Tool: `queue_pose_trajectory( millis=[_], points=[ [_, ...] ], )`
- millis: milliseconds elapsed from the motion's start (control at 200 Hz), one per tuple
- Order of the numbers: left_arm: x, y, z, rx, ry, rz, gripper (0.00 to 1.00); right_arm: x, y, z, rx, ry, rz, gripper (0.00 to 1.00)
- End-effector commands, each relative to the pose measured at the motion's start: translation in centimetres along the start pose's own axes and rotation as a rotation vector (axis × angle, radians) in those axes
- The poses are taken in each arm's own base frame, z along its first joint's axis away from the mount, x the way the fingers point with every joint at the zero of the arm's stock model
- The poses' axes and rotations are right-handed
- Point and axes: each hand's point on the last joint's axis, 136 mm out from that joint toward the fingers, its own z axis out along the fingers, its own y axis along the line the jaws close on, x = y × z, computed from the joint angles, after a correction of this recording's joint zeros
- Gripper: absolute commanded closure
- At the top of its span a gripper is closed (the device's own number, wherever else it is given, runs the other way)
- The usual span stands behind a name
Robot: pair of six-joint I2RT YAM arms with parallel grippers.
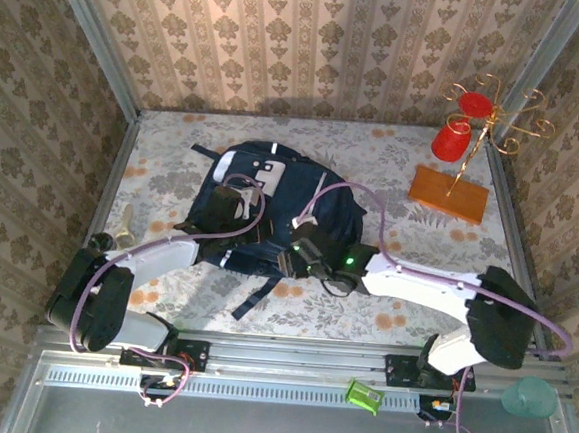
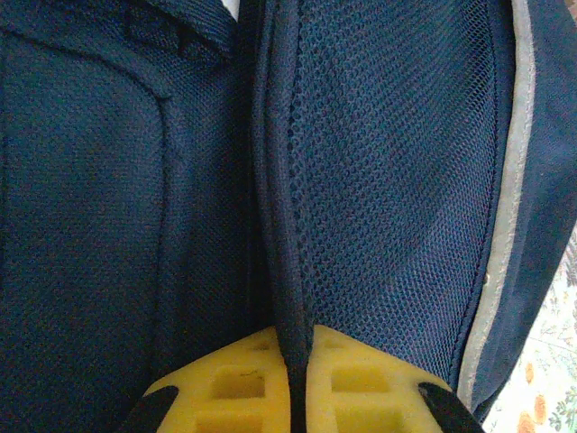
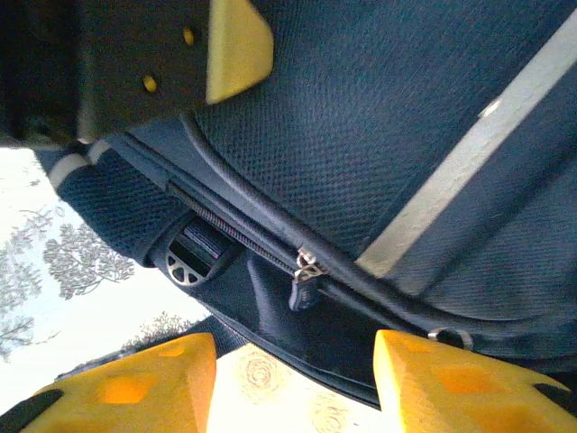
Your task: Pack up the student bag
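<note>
Student bag (image 1: 270,215) lay flat in the middle of the table (image 1: 162,176); left pincer (image 2: 297,383) was clamped tight on a thin ridge of its fabric, probably the piped seam (image 2: 287,225), while right pincer (image 3: 293,379) stood half open, holding nothing, just off the zipper pull (image 3: 305,275). Risk: that pinch looked shallow, so a tug could slip it off, and the right could catch the buckle (image 3: 187,266) or cloth instead of the small pull. No brand or readable text anywhere.
</note>
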Motion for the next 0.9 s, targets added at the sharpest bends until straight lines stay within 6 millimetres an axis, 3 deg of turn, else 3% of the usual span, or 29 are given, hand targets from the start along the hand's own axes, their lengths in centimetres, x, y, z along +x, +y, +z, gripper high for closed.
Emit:
queue_pose_trajectory(
  millis=[0,360,895],
  points=[
    [1.5,0.7,-0.2,-0.007,0.052,-0.018,1.00,-0.6,0.3,1.2,0.062,-0.068,0.082,0.51],
    [1.2,1.0,-0.8,-0.015,0.035,-0.009,1.00,1.4,0.0,3.6,0.136,-0.081,0.156,0.53],
    [1.1,0.9,-1.0,-0.012,0.025,-0.005,1.00,0.4,-0.7,5.0,0.218,-0.152,0.168,0.67]
  ],
)
